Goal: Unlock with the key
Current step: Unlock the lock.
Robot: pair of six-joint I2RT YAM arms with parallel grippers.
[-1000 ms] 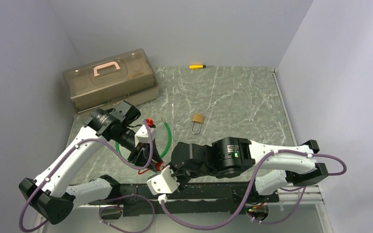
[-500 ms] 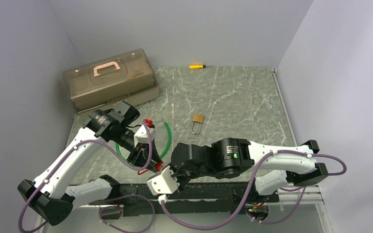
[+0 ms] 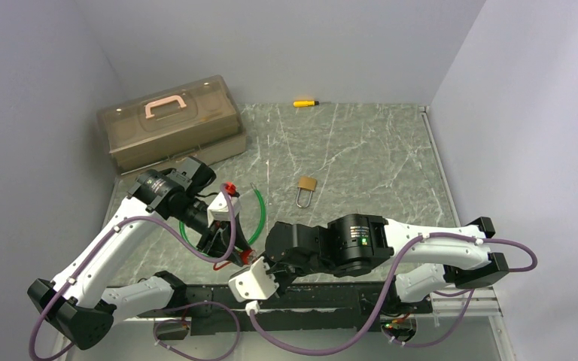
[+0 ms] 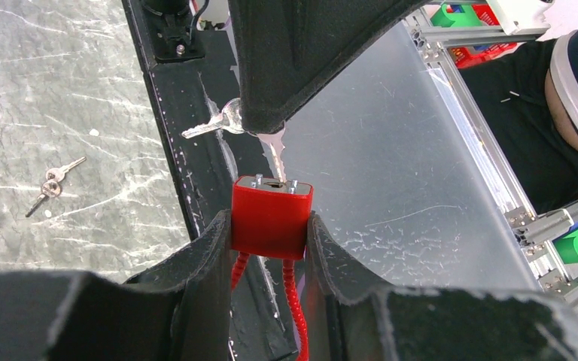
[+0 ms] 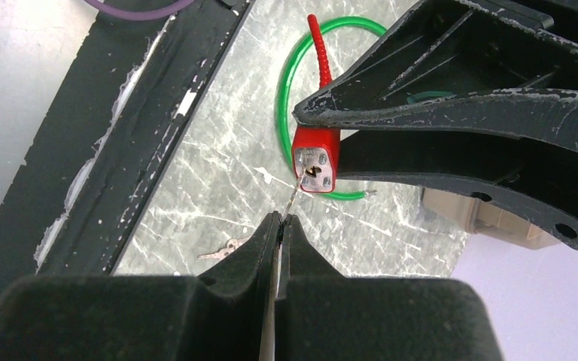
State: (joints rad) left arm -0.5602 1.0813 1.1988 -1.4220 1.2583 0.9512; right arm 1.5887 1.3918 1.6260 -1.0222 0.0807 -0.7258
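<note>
My left gripper (image 4: pixel 269 226) is shut on a red padlock (image 4: pixel 271 218), which it holds off the table with the keyhole face turned toward the right gripper. The lock's red ribbed cable (image 4: pixel 295 316) hangs down between the fingers. My right gripper (image 5: pixel 281 219) is shut on a small silver key (image 5: pixel 296 193). The key's tip sits at the padlock's (image 5: pixel 316 158) keyhole; how far in it is I cannot tell. A second key (image 4: pixel 214 125) sticks out sideways beside the right finger. From above, both grippers meet near the table's front edge at the lock (image 3: pixel 241 259).
A green cable loop (image 5: pixel 282 113) lies on the table under the lock. Spare keys (image 4: pixel 51 184) lie on the marble. A brass padlock (image 3: pixel 306 184) sits mid-table, a tan toolbox (image 3: pixel 169 124) at back left, a yellow tool (image 3: pixel 305 103) by the back wall.
</note>
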